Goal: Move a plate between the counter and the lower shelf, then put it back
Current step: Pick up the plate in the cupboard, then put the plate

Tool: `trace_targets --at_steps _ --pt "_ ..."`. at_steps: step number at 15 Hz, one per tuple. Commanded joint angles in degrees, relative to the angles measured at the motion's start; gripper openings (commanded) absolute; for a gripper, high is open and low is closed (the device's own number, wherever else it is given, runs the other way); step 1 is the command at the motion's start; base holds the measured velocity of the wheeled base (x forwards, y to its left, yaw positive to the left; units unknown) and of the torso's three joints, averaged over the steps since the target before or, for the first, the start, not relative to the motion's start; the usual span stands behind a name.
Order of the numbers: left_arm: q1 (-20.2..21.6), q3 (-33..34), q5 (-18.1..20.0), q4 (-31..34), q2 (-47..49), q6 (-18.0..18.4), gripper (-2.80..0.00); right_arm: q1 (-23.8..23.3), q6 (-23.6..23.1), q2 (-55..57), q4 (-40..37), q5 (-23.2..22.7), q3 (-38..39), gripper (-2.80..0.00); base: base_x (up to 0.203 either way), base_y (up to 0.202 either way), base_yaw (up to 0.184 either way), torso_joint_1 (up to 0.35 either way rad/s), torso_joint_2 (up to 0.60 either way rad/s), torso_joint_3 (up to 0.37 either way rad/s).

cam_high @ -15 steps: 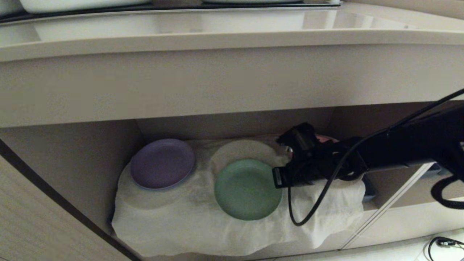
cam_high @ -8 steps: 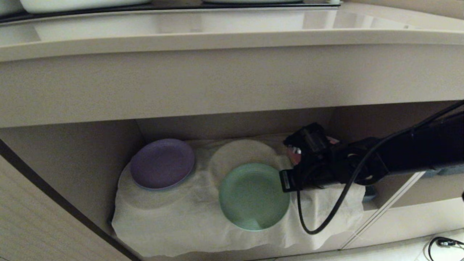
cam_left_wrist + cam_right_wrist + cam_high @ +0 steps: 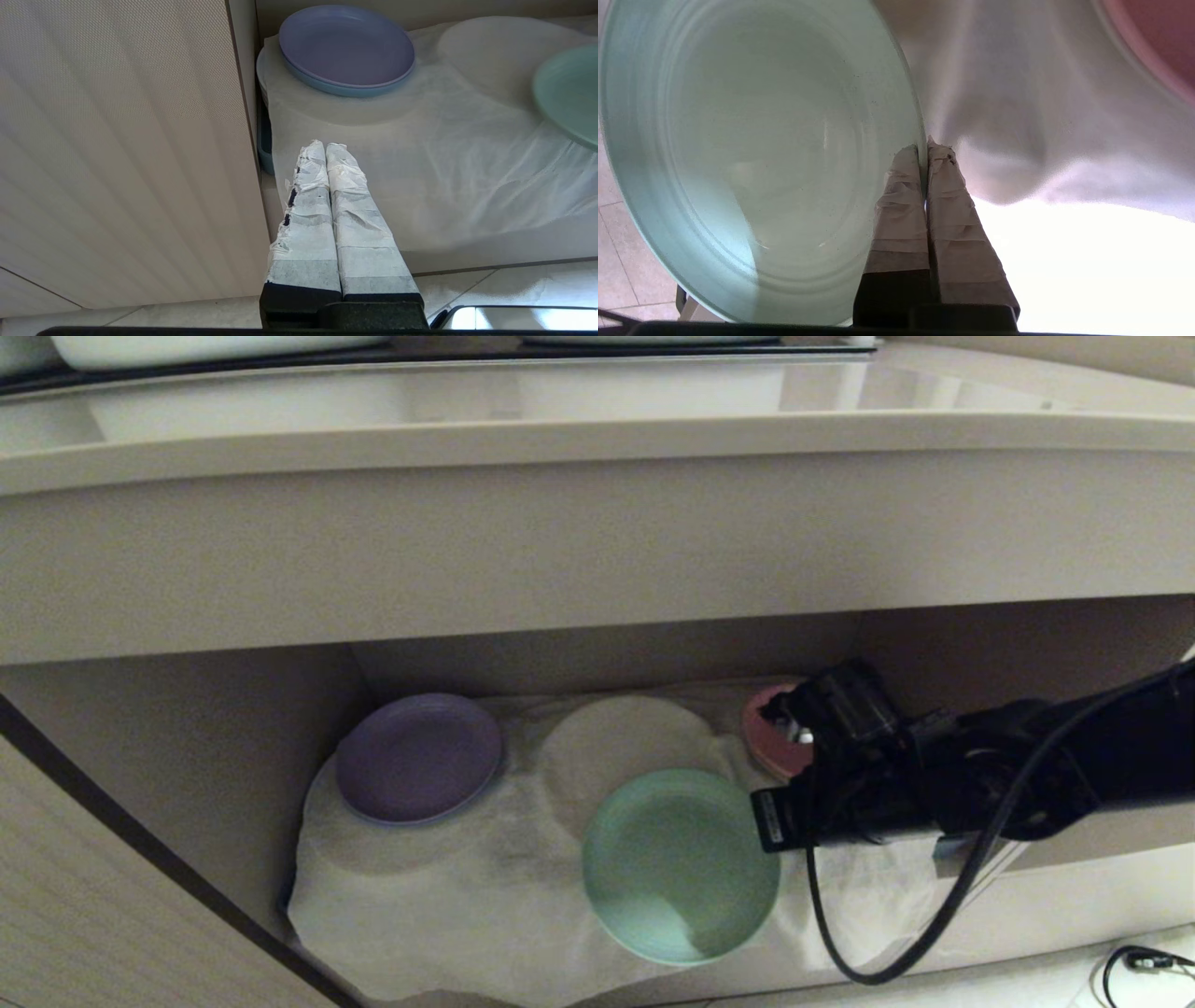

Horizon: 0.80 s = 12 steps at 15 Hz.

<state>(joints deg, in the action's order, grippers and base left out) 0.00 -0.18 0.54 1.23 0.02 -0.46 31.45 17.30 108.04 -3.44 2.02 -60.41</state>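
Your right gripper (image 3: 924, 149) is clenched on the rim of the mint-green plate (image 3: 680, 863), which spreads away to its left over the front edge of the cloth-draped lower shelf (image 3: 439, 887). The counter (image 3: 597, 429) sits directly above, its thick front overhanging the recess, so you likely need to draw the plate outward before raising it. Your left gripper (image 3: 325, 148) hangs closed and empty, near the purple plate (image 3: 417, 756).

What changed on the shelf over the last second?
The right hand, shut on the green plate's rim, has drawn it toward the front edge of the lower shelf and to the right, uncovering the pink plate. The purple plate, the white cloth and the left hand stayed put.
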Motion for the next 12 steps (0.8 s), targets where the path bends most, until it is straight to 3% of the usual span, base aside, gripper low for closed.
trace_targets --at_steps 1,12 --pt "0.00 0.01 -0.01 0.00 -0.02 0.02 -2.80 -0.30 0.10 -2.96 -0.02 0.01 2.09 -2.80 0.000 0.000 0.000 0.000 0.00 0.000" --pt "0.00 0.01 -0.01 0.00 -0.02 -0.06 -2.80 -3.87 0.53 -15.43 0.23 -0.08 14.43 -2.80 0.000 0.000 0.000 0.000 0.00 0.000"
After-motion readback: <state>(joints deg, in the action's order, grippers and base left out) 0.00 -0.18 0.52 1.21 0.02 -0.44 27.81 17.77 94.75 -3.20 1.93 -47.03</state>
